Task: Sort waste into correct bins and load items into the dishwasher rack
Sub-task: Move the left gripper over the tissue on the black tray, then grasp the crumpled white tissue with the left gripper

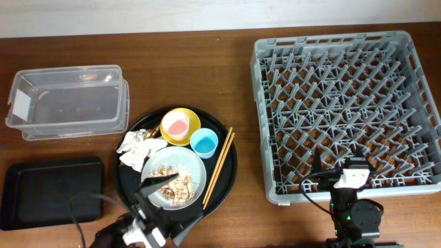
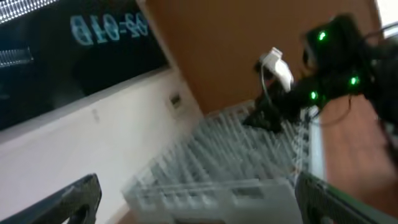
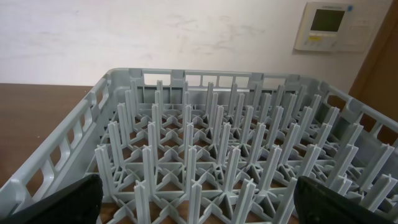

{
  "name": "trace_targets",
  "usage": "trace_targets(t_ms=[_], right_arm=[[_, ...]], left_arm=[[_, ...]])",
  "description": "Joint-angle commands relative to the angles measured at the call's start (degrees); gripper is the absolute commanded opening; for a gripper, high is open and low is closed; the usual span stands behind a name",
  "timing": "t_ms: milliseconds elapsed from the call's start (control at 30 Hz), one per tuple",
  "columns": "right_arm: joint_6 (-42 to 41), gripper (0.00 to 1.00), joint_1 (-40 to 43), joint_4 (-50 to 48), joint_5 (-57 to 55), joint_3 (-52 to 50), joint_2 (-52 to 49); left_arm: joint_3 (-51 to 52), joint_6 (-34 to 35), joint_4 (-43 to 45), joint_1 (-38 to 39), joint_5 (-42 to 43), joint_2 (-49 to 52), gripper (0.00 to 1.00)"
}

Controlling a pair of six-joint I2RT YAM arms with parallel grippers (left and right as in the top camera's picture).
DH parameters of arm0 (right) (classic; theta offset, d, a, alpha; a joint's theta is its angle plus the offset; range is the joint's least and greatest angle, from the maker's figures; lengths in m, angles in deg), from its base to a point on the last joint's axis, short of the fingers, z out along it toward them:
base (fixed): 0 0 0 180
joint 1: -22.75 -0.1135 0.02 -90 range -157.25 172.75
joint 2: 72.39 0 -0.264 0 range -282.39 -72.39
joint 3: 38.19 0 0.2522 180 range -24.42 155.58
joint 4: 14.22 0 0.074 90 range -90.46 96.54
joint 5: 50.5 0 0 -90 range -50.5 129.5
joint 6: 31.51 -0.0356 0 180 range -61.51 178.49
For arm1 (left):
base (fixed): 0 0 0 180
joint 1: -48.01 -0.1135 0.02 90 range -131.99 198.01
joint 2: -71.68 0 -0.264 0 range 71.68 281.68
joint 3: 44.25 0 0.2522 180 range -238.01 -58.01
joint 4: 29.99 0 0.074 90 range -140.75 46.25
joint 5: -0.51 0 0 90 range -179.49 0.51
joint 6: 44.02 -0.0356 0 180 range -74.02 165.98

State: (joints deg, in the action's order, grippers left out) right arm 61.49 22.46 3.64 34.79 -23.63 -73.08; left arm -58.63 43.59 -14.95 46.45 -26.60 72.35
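The grey dishwasher rack (image 1: 348, 103) fills the right side and stands empty; it also shows in the right wrist view (image 3: 205, 143) and, blurred, in the left wrist view (image 2: 236, 168). A yellow bowl (image 1: 193, 127) holds the pink cup (image 1: 176, 125). Beside it are the light-blue cup (image 1: 204, 142) and the chopsticks (image 1: 218, 167). The grey plate (image 1: 196, 173) carries food scraps (image 1: 172, 180). The crumpled napkin with wrapper (image 1: 134, 148) lies to its left. My left gripper (image 1: 172, 200) (image 2: 199, 205) is open, high over the plate's front edge. My right gripper (image 1: 339, 172) (image 3: 199, 202) is open and empty at the rack's front wall.
All the dishes and waste sit on a large round black tray (image 1: 227, 172). The clear plastic box (image 1: 69, 100) stands at the back left and the flat black tray (image 1: 52, 189) at the front left, both empty. The right arm (image 2: 336, 56) shows in the left wrist view.
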Motion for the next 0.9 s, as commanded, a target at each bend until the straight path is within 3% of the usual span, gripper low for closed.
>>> trace_targets(t_ms=[0,167,300,400,533,567,700,767,867], right_arm=[[-0.02,0.98,0.37,0.17,-0.31,-0.48,0.37],[-0.02,0.98,0.37,0.17,-0.31,-0.48,0.37],[-0.02,0.98,0.37,0.17,-0.31,-0.48,0.37],[-0.02,0.98,0.37,0.17,-0.31,-0.48,0.37],[-0.02,0.98,0.37,0.17,-0.31,-0.48,0.37],[-0.02,0.98,0.37,0.17,-0.31,-0.48,0.37],[-0.02,0.98,0.37,0.17,-0.31,-0.48,0.37],[-0.02,0.98,0.37,0.17,-0.31,-0.48,0.37],[-0.02,0.99,0.37,0.17,-0.31,-0.48,0.37]], left_arm=[[-3.63,0.20,0.42,0.02,-6.54,-0.28,0.99],[-14.75,0.11,-21.16,0.00,-23.58,3.69,0.99],[-37.53,-11.43,-50.90,0.02,-39.43,23.41,0.99],[-49.75,-10.75,-60.19,0.02,-31.04,35.47,0.99],[-51.76,-8.92,-60.19,0.02,-23.91,41.13,0.99],[-53.18,-5.88,-62.18,0.02,-26.25,43.36,0.99],[-69.70,-4.07,-85.64,0.02,-45.66,56.72,0.99],[-72.46,-4.04,-88.04,0.02,-45.35,59.98,0.99],[-72.39,-4.07,-88.15,0.02,-35.89,62.79,0.99]])
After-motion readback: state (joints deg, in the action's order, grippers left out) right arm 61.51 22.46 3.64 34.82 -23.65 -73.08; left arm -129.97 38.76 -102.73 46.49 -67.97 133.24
